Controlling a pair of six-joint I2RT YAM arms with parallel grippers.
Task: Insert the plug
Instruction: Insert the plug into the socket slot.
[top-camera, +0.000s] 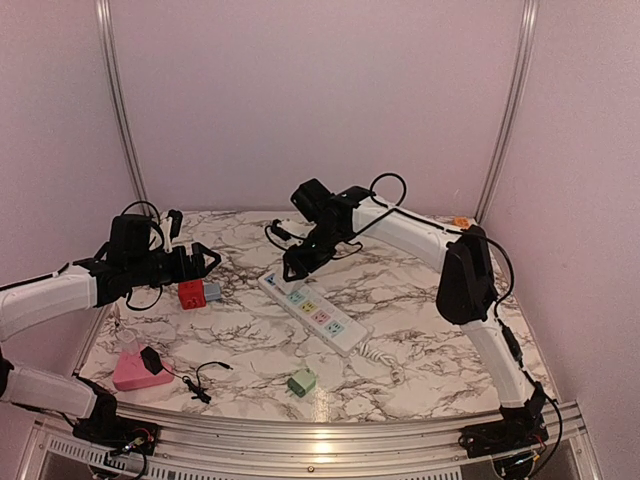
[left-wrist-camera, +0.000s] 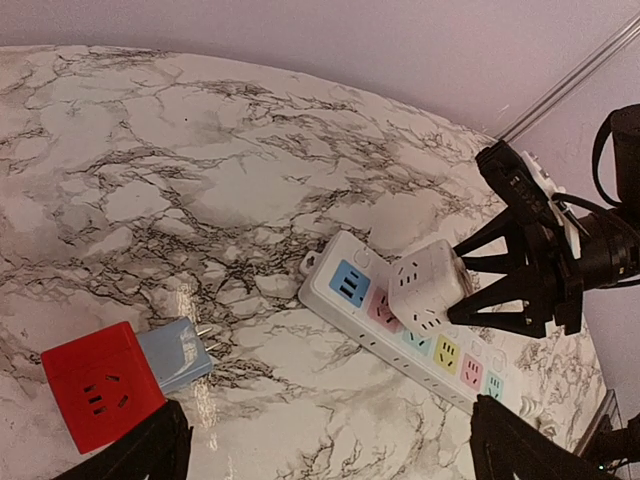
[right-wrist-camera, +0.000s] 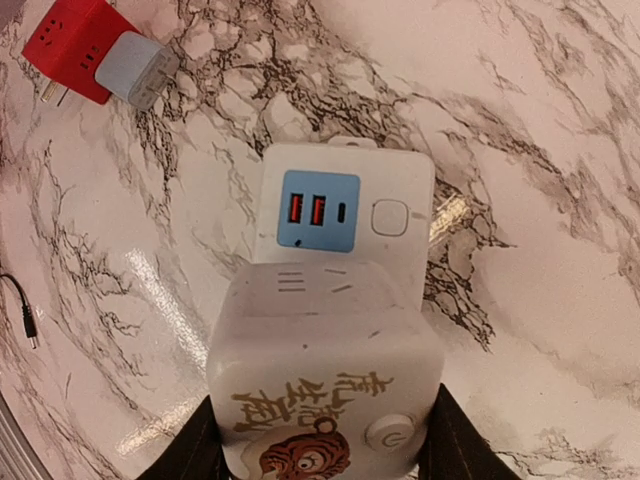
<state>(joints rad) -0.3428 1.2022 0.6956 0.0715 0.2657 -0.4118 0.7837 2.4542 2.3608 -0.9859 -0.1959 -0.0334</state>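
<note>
A white power strip with coloured sockets lies in the middle of the table; it also shows in the left wrist view and the right wrist view. My right gripper is shut on a white cube plug with a tiger print, held over the strip's pink socket next to the blue USB end. I cannot tell whether its prongs are seated. My left gripper is open and empty, hovering above a red cube adapter with a blue-grey plug stuck in it.
A pink block carrying a black plug sits at the front left, with a thin black cable beside it. A small green block lies near the front edge. The strip's white cord runs off to the front right.
</note>
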